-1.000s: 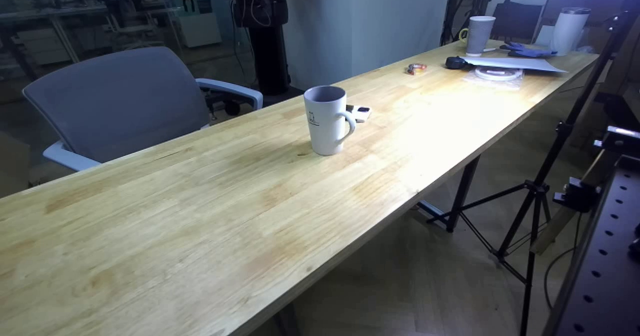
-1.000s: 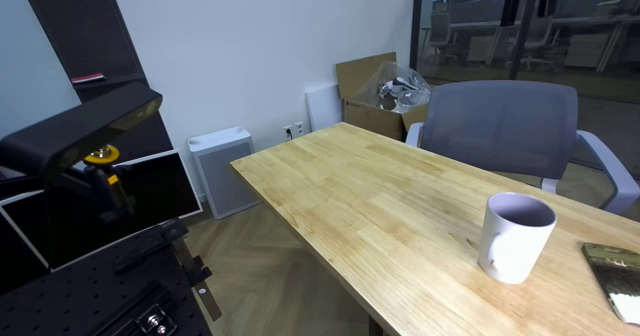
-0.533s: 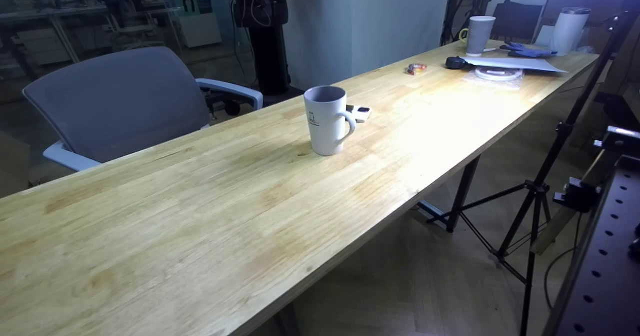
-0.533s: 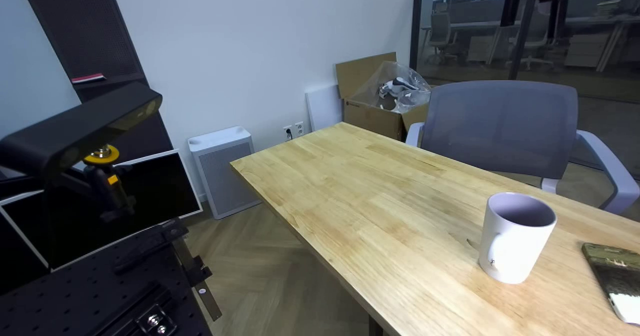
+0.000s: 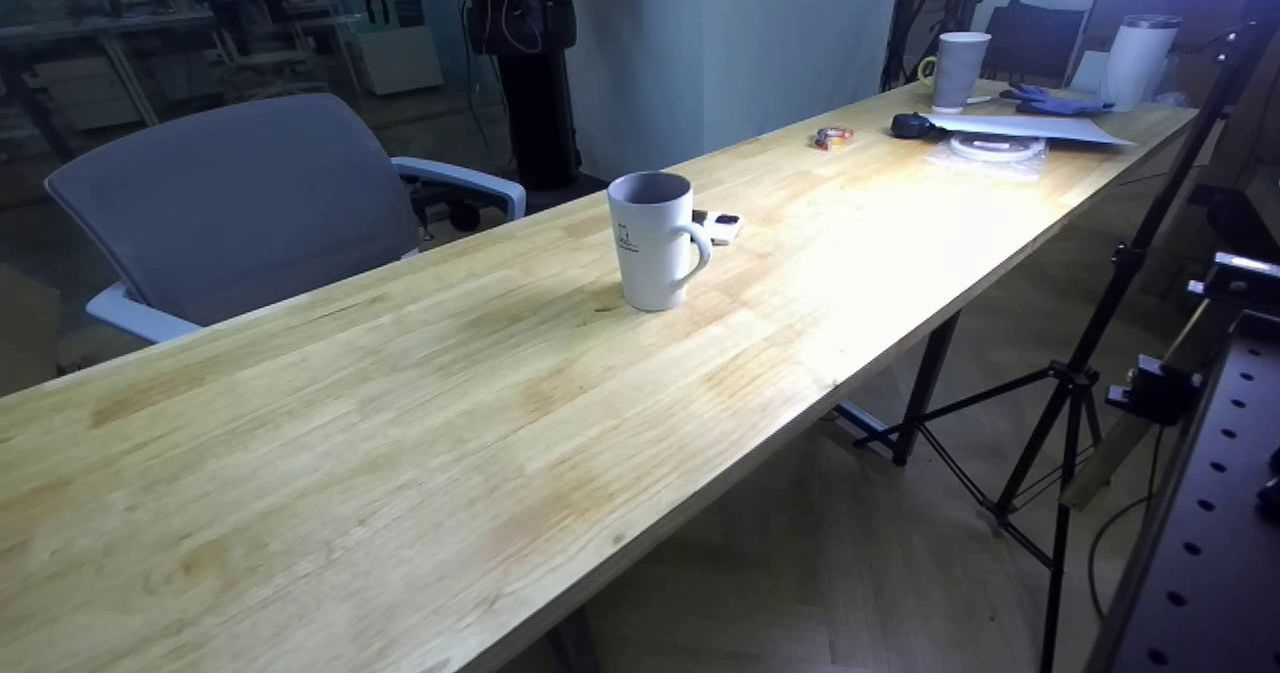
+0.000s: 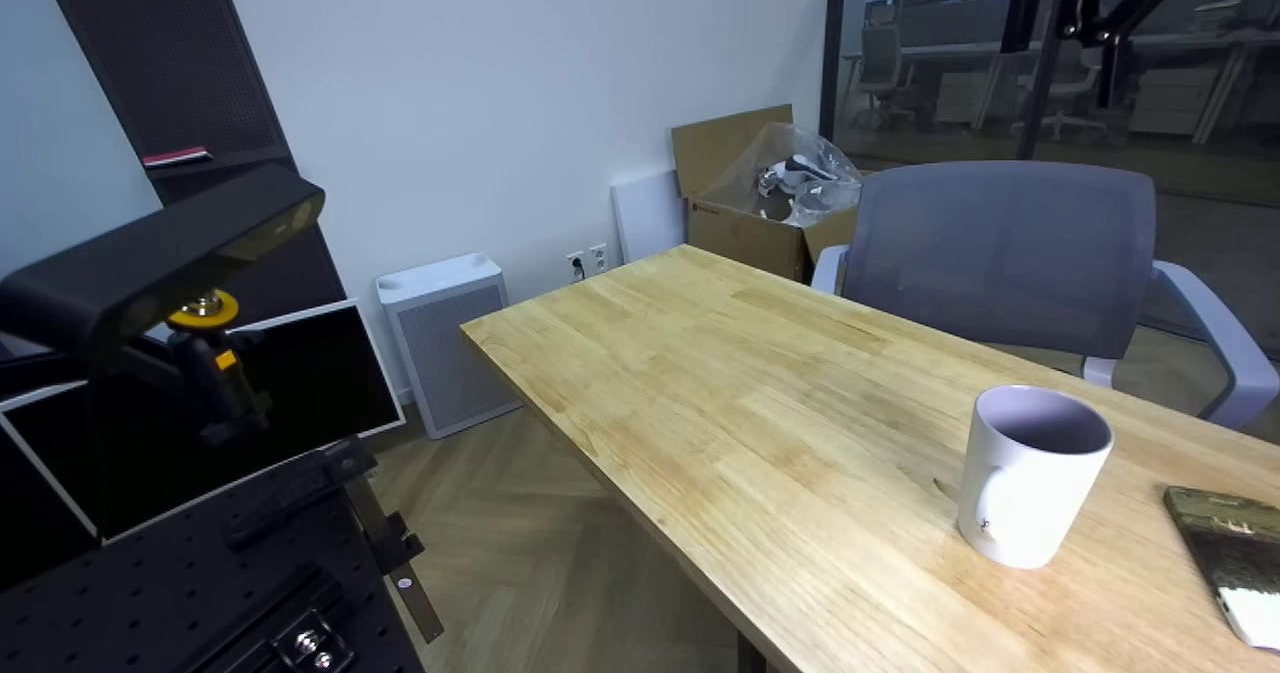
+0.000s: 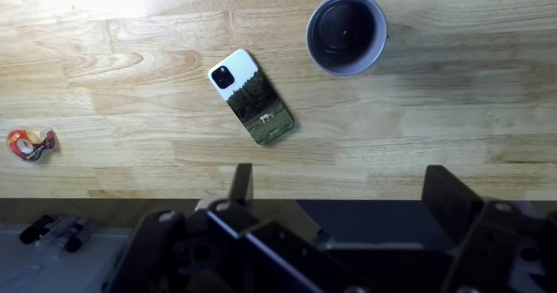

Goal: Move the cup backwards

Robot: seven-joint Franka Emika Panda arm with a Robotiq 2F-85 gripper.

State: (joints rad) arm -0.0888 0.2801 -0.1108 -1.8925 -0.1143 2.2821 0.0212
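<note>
The cup, a pale grey-white mug with a side handle, stands upright on the wooden table. It also shows in an exterior view and at the top of the wrist view, where I look down into its dark inside and its handle points to the top edge. My gripper is open and empty, its fingers wide apart over the table's edge, apart from the cup. Its black fingers also show high at the top right of an exterior view, above the chair. The rest of the arm is mostly out of view.
A phone lies flat beside the cup. A small tape roll lies further off. A grey chair stands against the table's long side. Another mug, a white tumbler and papers are at the far end.
In an exterior view more of my gripper shows at the top right; one finger has come lower and its linkage now extends to the right. The cup and phone have not moved.
</note>
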